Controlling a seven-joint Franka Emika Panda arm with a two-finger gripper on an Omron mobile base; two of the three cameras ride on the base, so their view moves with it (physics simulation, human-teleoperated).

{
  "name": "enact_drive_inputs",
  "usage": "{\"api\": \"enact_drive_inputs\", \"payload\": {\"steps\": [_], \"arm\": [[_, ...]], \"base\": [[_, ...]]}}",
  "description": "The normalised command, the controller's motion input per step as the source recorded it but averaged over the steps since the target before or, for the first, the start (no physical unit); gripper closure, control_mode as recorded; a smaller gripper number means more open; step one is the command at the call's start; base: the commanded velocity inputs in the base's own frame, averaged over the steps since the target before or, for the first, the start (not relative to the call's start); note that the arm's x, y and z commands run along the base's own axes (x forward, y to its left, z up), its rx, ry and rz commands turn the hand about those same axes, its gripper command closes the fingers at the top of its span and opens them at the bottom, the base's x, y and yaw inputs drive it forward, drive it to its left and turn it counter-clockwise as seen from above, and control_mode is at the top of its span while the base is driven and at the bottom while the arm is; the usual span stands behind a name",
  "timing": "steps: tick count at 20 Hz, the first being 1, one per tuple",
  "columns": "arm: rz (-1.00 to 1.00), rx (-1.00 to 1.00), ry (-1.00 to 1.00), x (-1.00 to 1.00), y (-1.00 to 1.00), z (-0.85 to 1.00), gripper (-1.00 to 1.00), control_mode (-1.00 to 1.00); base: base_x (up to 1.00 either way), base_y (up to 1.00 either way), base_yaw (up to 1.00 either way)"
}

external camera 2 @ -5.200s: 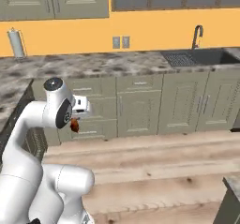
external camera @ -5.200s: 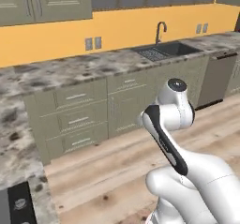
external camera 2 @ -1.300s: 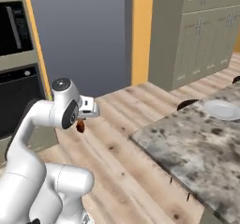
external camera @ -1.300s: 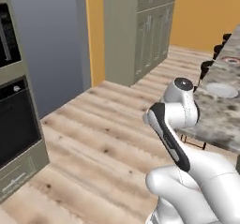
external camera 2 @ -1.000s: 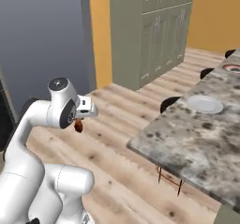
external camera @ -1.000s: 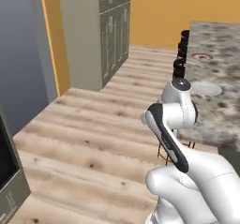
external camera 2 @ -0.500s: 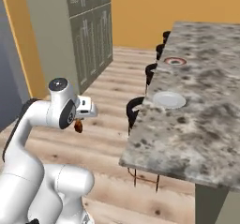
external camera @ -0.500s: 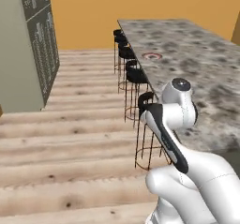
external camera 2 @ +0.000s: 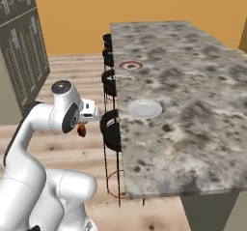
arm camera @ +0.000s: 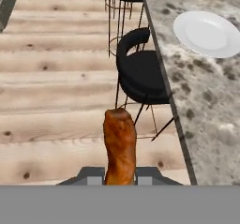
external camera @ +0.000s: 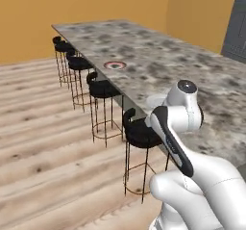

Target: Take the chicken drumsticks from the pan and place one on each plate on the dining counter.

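The chicken drumstick [arm camera: 120,143] hangs clamped in the gripper [external camera 2: 82,128], whose jaws are pinched narrow on its thick end so the taper points away from the hand. The arm keeps it tucked close to the robot's body, over the wooden floor and beside the black stools [external camera 2: 111,126], probably to steady it while the base travels. The white plate [external camera 2: 144,108] sits near the edge of the dining surface [external camera 2: 193,90], within easy reach from this side; the red-rimmed plate [external camera 2: 130,65] lies further along. The drumstick is well short of either plate.
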Motion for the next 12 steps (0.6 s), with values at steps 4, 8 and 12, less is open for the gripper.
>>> {"api": "enact_drive_inputs", "payload": {"steps": [4, 8, 12], "arm": [[0.0, 0.0, 0.0, 0.0, 0.0, 0.0, 1.0, 1.0], [0.0, 0.0, 0.0, 0.0, 0.0, 0.0, 1.0, 1.0], [0.0, 0.0, 0.0, 0.0, 0.0, 0.0, 1.0, 1.0]], "base": [[0.53, 0.66, -0.62], [0.41, 0.73, -0.55], [0.33, 0.75, -0.55]]}}
